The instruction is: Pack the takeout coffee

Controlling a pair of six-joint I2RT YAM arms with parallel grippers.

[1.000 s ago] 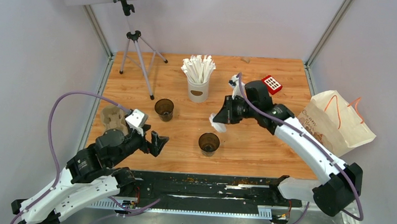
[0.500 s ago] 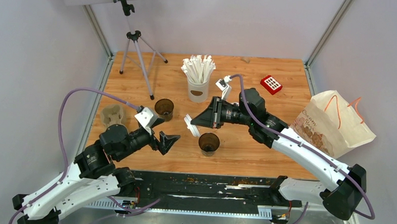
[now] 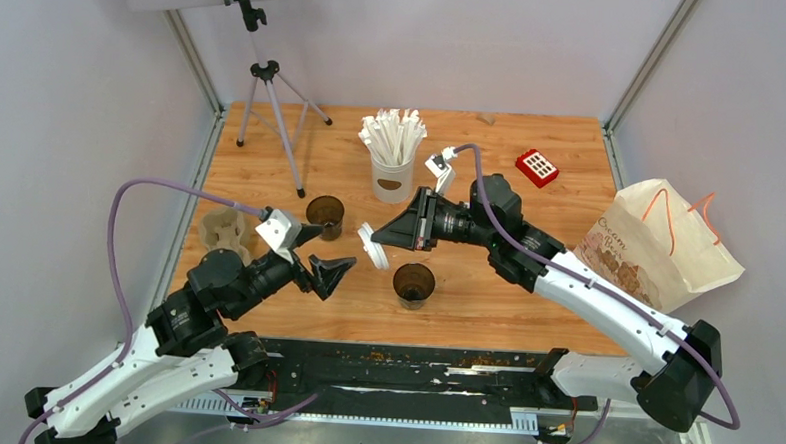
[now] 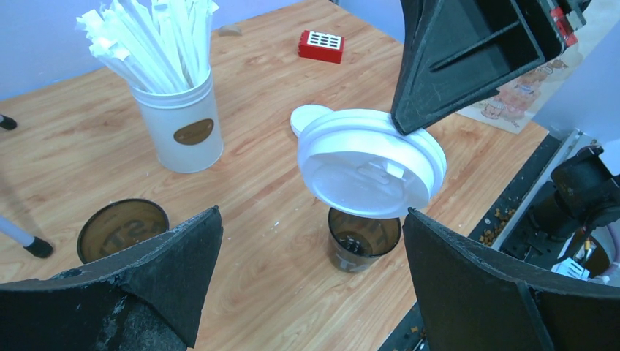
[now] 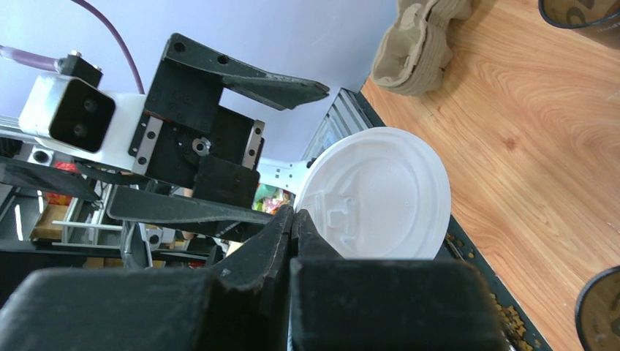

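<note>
Two dark brown takeout coffee cups stand on the wooden table with no lids on. One cup [image 3: 324,217] [image 4: 121,230] is at the middle left, the other cup [image 3: 413,283] [image 4: 363,238] is near the front. My right gripper [image 3: 386,242] [image 5: 294,216] is shut on the rim of a round white lid [image 3: 373,249] [image 4: 369,162] [image 5: 380,194]. It holds the lid tilted in the air, just left of and above the front cup. My left gripper [image 3: 326,251] [image 4: 313,216] is open and empty, facing the lid from the left.
A white cup of paper-wrapped sticks [image 3: 393,154] stands at the back. A beige pulp carrier [image 3: 223,233] lies at the left edge, and a tripod [image 3: 269,97] is at the back left. A red block [image 3: 538,167] and a paper bag [image 3: 663,244] are on the right.
My right arm has swung left with the lid, from right of the front cup to left of it. My left gripper has moved right and up toward the lid and stayed open.
</note>
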